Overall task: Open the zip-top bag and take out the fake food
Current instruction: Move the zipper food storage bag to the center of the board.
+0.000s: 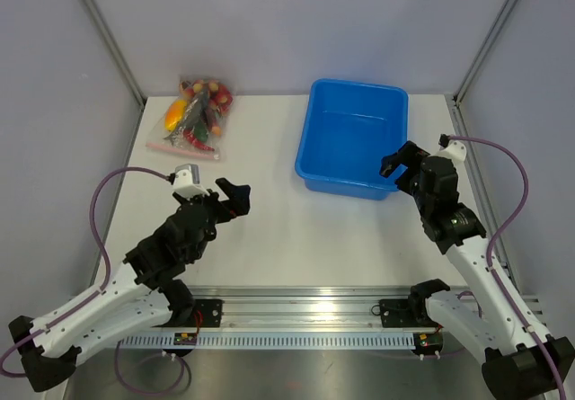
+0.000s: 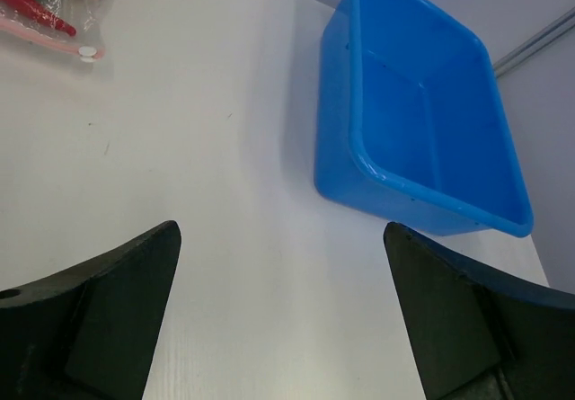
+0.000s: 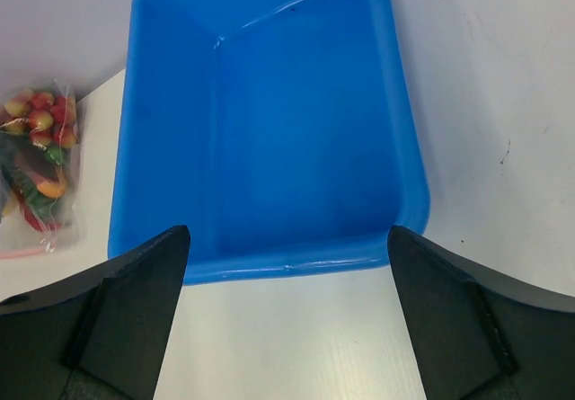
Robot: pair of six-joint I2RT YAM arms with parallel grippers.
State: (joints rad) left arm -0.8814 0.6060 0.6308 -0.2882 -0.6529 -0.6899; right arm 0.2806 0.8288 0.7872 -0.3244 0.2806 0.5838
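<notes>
Robot lab test cell. Plain pale wall panels (image 1: 296, 22) in aluminium frame posts (image 1: 106, 33) enclose white table (image 1: 287, 238). Left arm (image 1: 135, 283) and right arm (image 1: 467, 247) bolted to aluminium rail (image 1: 305, 308) at near edge, purple cables (image 1: 135, 170) looping. Props: zip-top bag (image 1: 180, 146) of fake food (image 1: 192, 112), blue tub (image 1: 346, 182).

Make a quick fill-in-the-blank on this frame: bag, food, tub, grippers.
1. The zip-top bag lies at the table's far ____ corner.
2. The fake food is ____ the bag.
3. The colour of the tub is ____.
4. The left gripper and the right gripper are both ____.

Missing words: left; inside; blue; open.
</notes>
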